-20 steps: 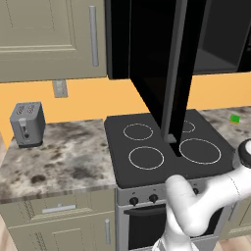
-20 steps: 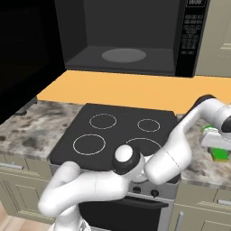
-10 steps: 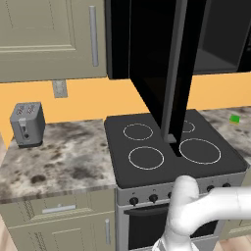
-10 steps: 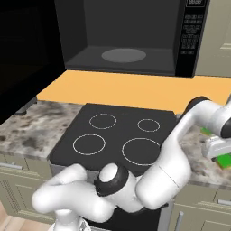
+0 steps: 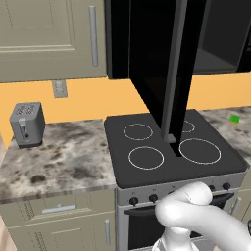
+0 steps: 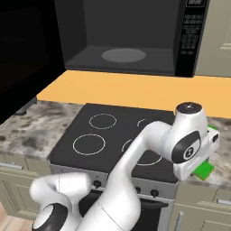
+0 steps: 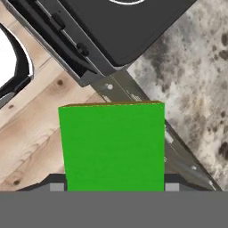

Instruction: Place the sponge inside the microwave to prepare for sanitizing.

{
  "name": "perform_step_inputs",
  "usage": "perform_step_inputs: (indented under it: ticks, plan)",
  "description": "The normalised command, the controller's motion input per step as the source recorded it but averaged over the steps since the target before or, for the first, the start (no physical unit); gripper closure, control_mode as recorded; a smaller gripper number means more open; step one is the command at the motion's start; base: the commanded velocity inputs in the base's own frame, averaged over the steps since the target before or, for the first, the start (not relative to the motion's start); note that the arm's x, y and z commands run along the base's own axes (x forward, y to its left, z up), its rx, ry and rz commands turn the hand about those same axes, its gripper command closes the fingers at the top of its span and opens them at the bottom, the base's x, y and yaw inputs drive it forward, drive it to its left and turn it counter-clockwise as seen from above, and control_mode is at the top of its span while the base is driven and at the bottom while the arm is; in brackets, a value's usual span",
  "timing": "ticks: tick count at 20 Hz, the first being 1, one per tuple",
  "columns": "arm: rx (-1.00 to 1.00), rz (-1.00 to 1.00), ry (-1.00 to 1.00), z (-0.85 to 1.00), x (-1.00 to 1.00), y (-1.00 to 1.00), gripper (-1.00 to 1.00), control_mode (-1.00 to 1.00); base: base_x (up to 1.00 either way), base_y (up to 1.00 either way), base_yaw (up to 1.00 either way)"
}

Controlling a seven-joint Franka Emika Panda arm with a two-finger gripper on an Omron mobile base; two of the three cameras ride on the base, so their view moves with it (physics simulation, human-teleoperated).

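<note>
Sponge, a flat bright green block [image 7: 112, 147], sits clamped between my two dark fingertips [image 7: 57, 187], which press its left and right sides; my gripper [image 7: 111, 188] is closed partway on it. In the right base view its green corner [image 6: 204, 170] pokes out under my hand at about 4 o'clock, over the speckled grey stone counter [image 6: 223, 155] just past the right edge of the black four-ring cooktop [image 6: 115, 137]. At 12 o'clock the glossy black microwave [image 6: 131, 38] stands with its tall door [image 5: 166, 73] swung out, cavity unobstructed.
</note>
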Motion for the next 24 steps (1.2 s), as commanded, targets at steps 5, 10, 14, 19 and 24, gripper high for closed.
perform_step_inputs:
  ticks: [5, 10, 14, 19, 24]
  plan:
    - [-0.05, -0.11, -0.03, 0.36, -0.01, 1.00, 1.00, -1.00, 0.00, 0.00, 0.00]
    - [0.16, -0.28, -0.02, 0.75, 0.00, 0.46, 1.00, -1.00, 0.00, 0.00, 0.00]
    - [0.40, -0.53, 0.00, 0.42, -0.04, 0.33, 1.00, -1.00, 0.00, 0.00, 0.00]
    - [0.51, -0.62, 0.00, 0.02, -0.05, 0.16, 1.00, -1.00, 0.00, 0.00, 0.00]
    - [0.17, -0.18, 0.00, -0.03, 0.07, 0.01, 1.00, -1.00, 0.00, 0.00, 0.00]
